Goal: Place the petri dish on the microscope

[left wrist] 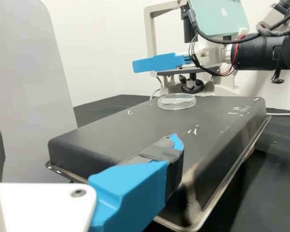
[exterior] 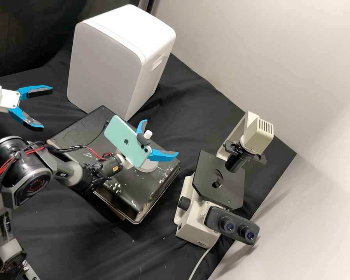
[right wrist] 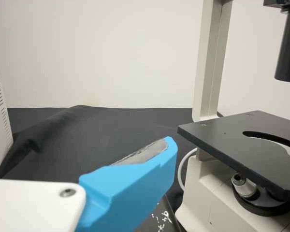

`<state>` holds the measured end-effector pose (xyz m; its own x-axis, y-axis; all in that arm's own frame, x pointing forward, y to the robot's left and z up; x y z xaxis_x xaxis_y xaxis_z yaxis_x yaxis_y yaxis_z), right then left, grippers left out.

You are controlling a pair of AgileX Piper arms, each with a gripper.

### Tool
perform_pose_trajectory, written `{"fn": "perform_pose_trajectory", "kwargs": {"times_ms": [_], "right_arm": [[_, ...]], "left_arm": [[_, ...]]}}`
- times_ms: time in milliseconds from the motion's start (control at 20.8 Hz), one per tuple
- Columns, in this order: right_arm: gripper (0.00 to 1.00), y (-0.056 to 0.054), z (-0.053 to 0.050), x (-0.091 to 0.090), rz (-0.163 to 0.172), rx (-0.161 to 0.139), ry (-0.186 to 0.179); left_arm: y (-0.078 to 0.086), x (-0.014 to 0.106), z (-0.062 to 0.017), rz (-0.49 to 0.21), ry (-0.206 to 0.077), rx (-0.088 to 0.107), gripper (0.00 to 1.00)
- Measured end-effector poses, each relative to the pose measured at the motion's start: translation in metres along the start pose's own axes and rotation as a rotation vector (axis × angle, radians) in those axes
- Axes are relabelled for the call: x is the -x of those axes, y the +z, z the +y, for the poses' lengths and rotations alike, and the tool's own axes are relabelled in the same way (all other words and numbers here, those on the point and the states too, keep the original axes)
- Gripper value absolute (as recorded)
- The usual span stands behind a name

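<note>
My right claw (exterior: 161, 138) was wide open and held nothing, I think because it hovered to take the petri dish (left wrist: 176, 101), which lay flat on the tray (left wrist: 135, 130) just below it. The microscope (exterior: 217, 182) stood near, ahead of the claw, its stage free.

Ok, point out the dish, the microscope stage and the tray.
Dish (left wrist: 176, 101), left wrist view, its clear top.
Stage (right wrist: 217, 130), right wrist view, bare black plate.
Tray (left wrist: 135, 130), left wrist view, dark flat top.

Open bench (exterior: 186, 128) between tray (exterior: 81, 132) and microscope stage (exterior: 208, 171) — condenser (exterior: 234, 161) overhangs the stage.
</note>
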<state>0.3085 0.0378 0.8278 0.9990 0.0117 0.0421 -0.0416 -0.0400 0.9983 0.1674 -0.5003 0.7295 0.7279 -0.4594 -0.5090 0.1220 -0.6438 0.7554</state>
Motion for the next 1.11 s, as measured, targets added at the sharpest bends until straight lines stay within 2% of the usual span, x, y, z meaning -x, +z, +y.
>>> {"fn": "perform_pose_trajectory", "kwargs": {"times_ms": [193,337,433,481,626,770,866,1107], "right_arm": [[1.0,0.0,0.0,0.0,0.0,0.0,0.0],[1.0,0.0,0.0,0.0,0.002,0.0,0.001],[1.0,0.001,-0.001,0.001,0.0,0.0,0.0],[1.0,0.002,-0.002,0.004,0.003,0.001,0.003],[1.0,0.011,-0.007,0.02,-0.012,0.004,-0.003],[1.0,0.014,-0.007,0.034,-0.008,0.007,0.009],[1.0,0.016,-0.008,0.042,0.001,0.009,0.017],[1.0,0.025,-0.014,0.055,-0.017,0.01,0.006]], "left_arm": [[0.0,0.0,0.0003,-0.02,-0.002,0.03,1.0],[0.001,0.001,-0.0002,-0.046,-0.013,0.065,1.0],[0.001,0.0,0.0002,-0.048,-0.013,0.071,1.0],[0.001,0.0,0.0001,-0.048,-0.014,0.082,1.0],[0.0,0.0,-0.0019,-0.051,-0.025,0.087,1.0],[0.001,0.0,-0.0032,-0.062,-0.034,0.084,1.0],[0.001,0.0,-0.0033,-0.063,-0.035,0.083,1.0],[0.001,-0.001,-0.0039,-0.063,-0.038,0.085,1.0]]}}
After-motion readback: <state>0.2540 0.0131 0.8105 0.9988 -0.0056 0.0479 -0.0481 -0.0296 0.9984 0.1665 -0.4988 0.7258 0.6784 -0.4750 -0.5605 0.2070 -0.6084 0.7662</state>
